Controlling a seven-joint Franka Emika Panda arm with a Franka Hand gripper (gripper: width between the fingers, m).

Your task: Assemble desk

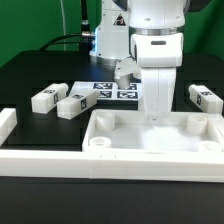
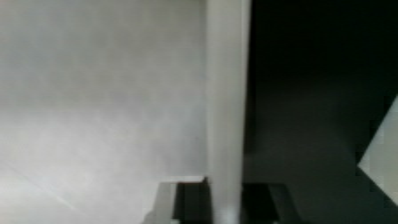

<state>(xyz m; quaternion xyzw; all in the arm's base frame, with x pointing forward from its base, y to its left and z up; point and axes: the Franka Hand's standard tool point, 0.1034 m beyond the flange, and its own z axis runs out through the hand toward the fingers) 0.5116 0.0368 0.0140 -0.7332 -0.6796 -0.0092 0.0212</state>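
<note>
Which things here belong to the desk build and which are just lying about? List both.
Job: desk panel; outer left leg; inner left leg; right leg (exterior view's sides).
Just lying about: marker board; white border bars.

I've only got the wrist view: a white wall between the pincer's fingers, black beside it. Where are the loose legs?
Observer: Two legs lie side by side on the table, at the exterior view's left, behind the panel.
Operator: Any on the other side?
Observer: One leg lies at the exterior view's right.
Operator: Where on the panel am I?
Observer: The pincer stands at the panel's far rim, about midway along it.
</note>
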